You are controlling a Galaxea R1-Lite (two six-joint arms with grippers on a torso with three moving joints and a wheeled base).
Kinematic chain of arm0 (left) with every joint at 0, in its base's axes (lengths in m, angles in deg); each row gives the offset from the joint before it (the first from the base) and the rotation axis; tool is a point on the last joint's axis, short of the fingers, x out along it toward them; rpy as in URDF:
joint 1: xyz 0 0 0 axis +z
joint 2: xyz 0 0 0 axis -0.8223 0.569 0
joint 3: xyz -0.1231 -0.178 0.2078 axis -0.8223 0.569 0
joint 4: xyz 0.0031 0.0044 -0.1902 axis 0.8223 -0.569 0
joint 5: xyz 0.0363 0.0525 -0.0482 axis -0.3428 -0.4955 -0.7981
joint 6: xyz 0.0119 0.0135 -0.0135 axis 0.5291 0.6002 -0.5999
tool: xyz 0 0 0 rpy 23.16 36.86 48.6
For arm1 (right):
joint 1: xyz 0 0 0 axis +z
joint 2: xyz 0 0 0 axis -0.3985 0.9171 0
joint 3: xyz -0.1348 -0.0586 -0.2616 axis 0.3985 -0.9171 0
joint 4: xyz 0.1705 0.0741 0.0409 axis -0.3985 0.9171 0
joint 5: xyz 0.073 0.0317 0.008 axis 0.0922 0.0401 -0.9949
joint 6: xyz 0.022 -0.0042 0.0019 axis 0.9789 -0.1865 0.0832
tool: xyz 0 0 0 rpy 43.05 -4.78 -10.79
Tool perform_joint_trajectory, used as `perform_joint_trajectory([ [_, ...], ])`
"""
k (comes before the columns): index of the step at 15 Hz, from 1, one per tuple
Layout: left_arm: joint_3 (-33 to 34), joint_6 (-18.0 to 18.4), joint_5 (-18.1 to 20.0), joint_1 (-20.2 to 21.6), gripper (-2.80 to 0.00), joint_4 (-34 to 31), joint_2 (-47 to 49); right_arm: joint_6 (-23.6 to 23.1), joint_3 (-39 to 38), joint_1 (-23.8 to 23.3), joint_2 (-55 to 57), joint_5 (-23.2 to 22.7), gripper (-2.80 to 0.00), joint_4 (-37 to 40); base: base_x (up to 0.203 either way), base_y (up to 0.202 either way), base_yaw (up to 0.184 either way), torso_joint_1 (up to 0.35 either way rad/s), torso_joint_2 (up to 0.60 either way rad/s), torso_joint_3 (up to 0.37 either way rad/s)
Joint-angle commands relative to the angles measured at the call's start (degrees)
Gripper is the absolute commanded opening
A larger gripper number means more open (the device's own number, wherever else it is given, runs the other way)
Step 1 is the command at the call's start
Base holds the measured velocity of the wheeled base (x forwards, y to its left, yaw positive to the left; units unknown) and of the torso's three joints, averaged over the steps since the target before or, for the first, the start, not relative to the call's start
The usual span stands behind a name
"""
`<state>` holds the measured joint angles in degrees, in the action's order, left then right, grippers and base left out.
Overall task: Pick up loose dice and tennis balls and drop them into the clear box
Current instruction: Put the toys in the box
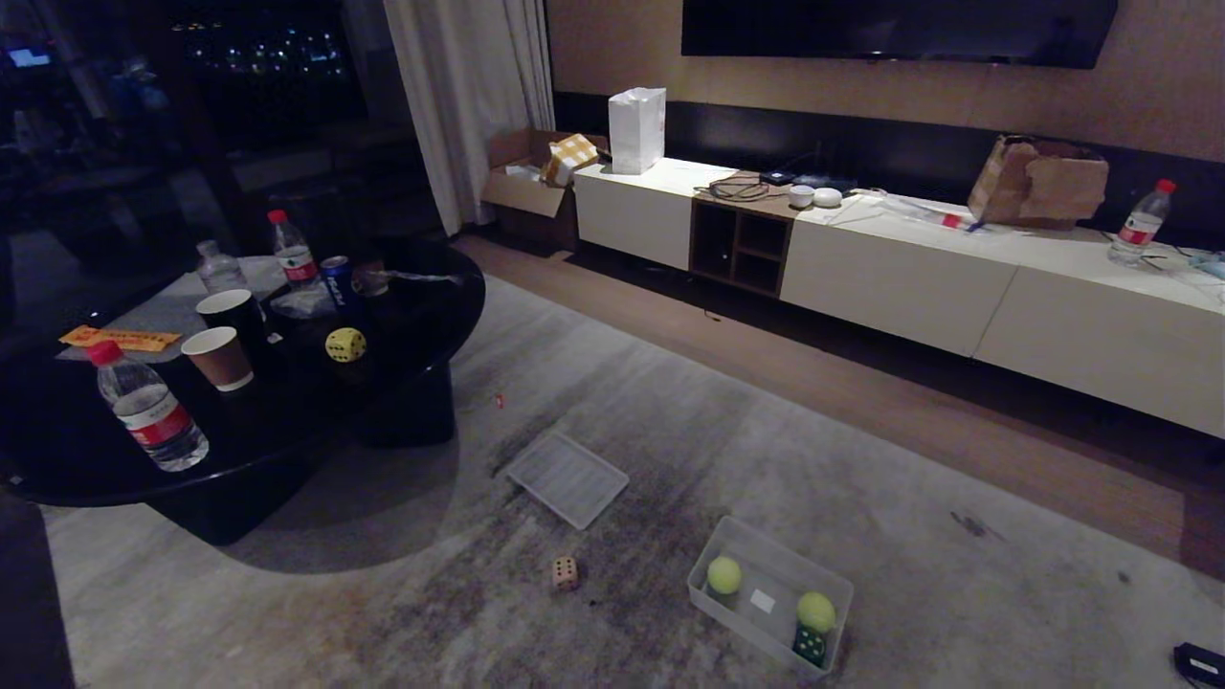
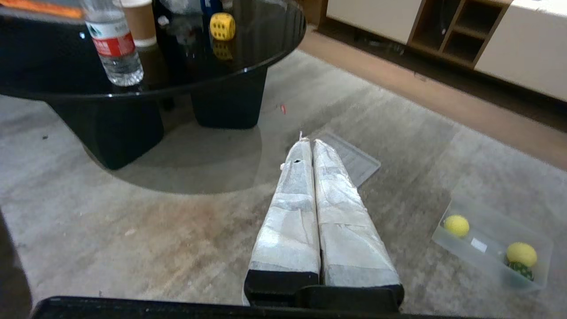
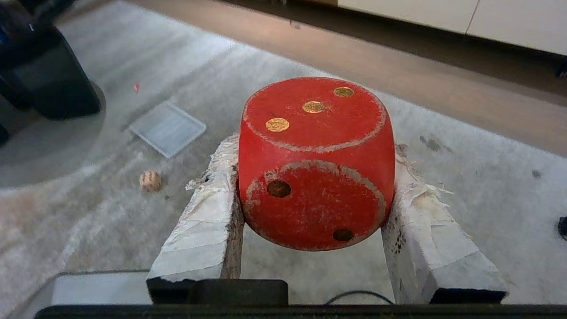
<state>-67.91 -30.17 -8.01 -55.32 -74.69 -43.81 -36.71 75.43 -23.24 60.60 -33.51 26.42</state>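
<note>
The right gripper [image 3: 316, 177] clamps a scuffed red wooden die [image 3: 315, 161] between its taped fingers [image 3: 208, 221]; the left gripper [image 2: 310, 144] is pressed closed, empty. The shallow translucent plastic box [image 1: 727, 620] sits on the grey carpet [image 1: 670, 411], holding two yellow-green tennis balls [image 1: 724, 574] and a dark green die [image 1: 810, 644], with a tan die [image 1: 565, 572] at its nine o'clock.
</note>
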Motion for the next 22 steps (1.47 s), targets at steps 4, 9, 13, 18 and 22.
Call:
perform_joint_trajectory([
  [4, 0.09, 0.34, 0.09, 0.00, -2.80, 0.00, 0.06, -0.86, -0.01, 0.02, 0.12, -0.18, -2.80, 0.15, 0.000, 0.000, 0.000, 0.003, 0.00, -0.201],
  [9, 0.09, 0.43, 0.09, 0.00, -2.80, 0.00, 0.06, -0.98, -0.01, 0.02, 0.13, -0.28, -2.80, 0.15, 0.000, 0.000, 0.000, 0.002, 0.00, -0.197],
  [13, 0.09, 0.42, 0.09, 0.00, -2.80, 0.00, 0.06, -0.98, -0.01, 0.02, 0.07, -0.28, -2.80, 0.15, 0.000, 0.000, 0.000, 0.000, 0.00, -0.198],
  [18, 0.09, 0.34, 0.09, 0.00, -2.80, 0.00, 0.06, -0.98, -0.01, 0.02, 0.07, -0.28, -2.80, 0.15, 0.000, 0.000, 0.000, 0.004, 0.00, -0.197],
  [22, 0.09, 0.34, 0.09, 0.00, -2.80, 0.00, 0.06, -0.98, -0.01, 0.02, 0.07, -0.25, -2.80, 0.06, 0.000, 0.000, 0.000, 0.003, 0.00, -0.200],
])
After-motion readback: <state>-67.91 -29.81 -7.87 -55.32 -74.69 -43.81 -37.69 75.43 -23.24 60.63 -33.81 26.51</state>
